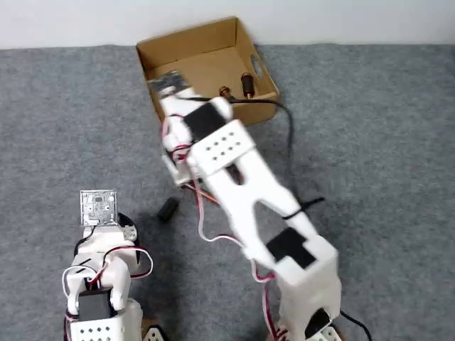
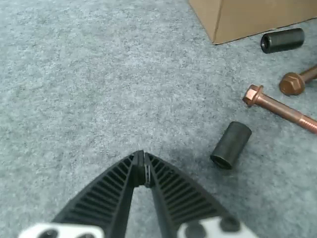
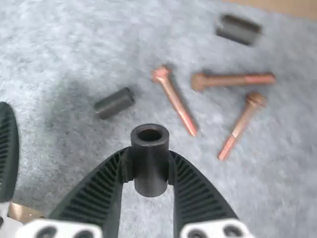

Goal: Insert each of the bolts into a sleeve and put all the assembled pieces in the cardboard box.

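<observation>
R hand (image 3: 148, 166) grips matte blk tubular sleeve (image 3: 149, 151) over fuzzy grey mat (image 3: 59, 49); L hand (image 2: 143, 168) clenched.

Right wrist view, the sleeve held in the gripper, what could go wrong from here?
The right gripper pinches the round black sleeve by its smooth sides, bore toward the camera. A bolt pushed in off-axis might twist it or make it slip. The left gripper is shut with nothing in it, so it must first pick up a bolt. The three copper bolts lie close together on the carpet, and grabbing one may knock another.
</observation>
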Motion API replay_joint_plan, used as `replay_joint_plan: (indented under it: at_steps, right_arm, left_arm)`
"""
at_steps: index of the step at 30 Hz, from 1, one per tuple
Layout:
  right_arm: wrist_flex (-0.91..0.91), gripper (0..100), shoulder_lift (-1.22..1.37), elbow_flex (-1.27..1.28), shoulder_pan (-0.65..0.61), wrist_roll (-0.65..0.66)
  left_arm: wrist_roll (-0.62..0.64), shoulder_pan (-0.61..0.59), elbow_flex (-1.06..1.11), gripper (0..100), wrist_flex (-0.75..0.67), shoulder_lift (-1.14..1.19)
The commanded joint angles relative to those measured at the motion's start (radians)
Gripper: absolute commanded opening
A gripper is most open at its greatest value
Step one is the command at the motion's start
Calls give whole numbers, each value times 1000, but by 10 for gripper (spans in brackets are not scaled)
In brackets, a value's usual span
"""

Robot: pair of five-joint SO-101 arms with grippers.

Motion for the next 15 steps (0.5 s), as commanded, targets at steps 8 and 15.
replay_joint_plan:
  at_steps: [8, 15]
  right_arm:
    - [41, 8, -495, 379, 294, -64]
    - [39, 8, -806, 646, 499, -64]
  left_arm:
    - [149, 91, -208, 6, 8, -6]
    - [229, 187, -263, 6, 8, -5]
